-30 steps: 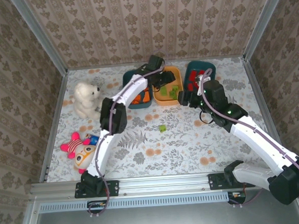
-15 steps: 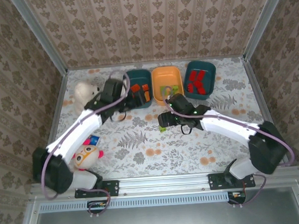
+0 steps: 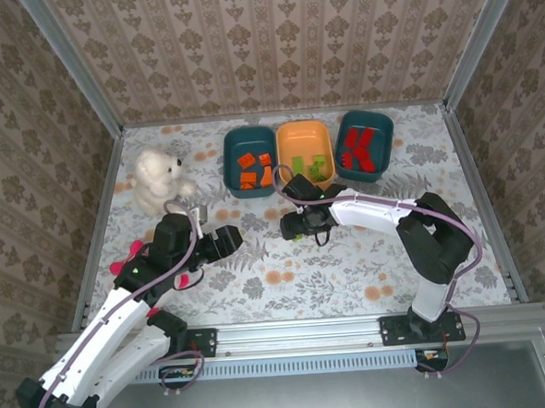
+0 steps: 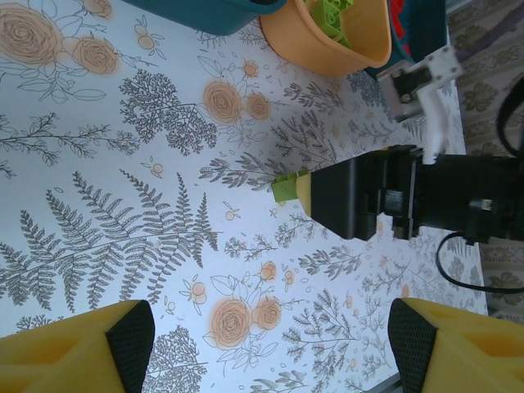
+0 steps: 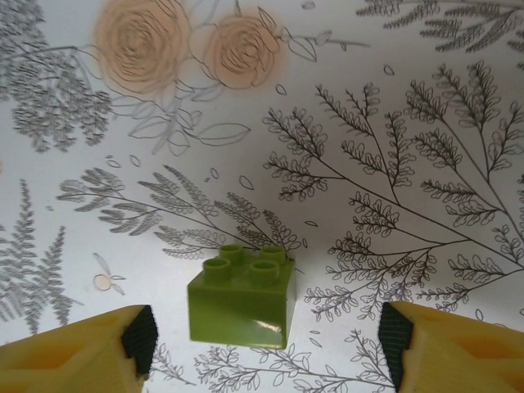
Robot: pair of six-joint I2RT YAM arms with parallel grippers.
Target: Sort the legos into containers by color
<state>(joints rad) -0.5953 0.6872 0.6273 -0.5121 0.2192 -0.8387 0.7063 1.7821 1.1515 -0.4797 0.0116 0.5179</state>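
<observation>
A light green lego [image 5: 241, 303] stands stud-up on the floral table, between the fingers of my open right gripper [image 5: 266, 337], which touch nothing. It also peeks out beside that gripper's black body [image 4: 385, 201] as a small green lego [image 4: 286, 187]. My left gripper [image 4: 270, 340] hangs open and empty over the table, left of the right gripper [image 3: 291, 227]. At the back stand three containers: a left teal bin [image 3: 231, 165] with orange legos, an orange bin [image 3: 288, 157] with green legos, and a right teal bin [image 3: 386, 141] with red legos.
A white plush bear [image 3: 158, 179] sits at the back left. A pink and red plush [image 3: 126, 265] lies partly under my left arm. Metal rails and patterned walls close in the table on all sides.
My left arm has pulled back from the bins to the near left. My right gripper has swung from the right teal bin to the middle of the table, over the green lego.
</observation>
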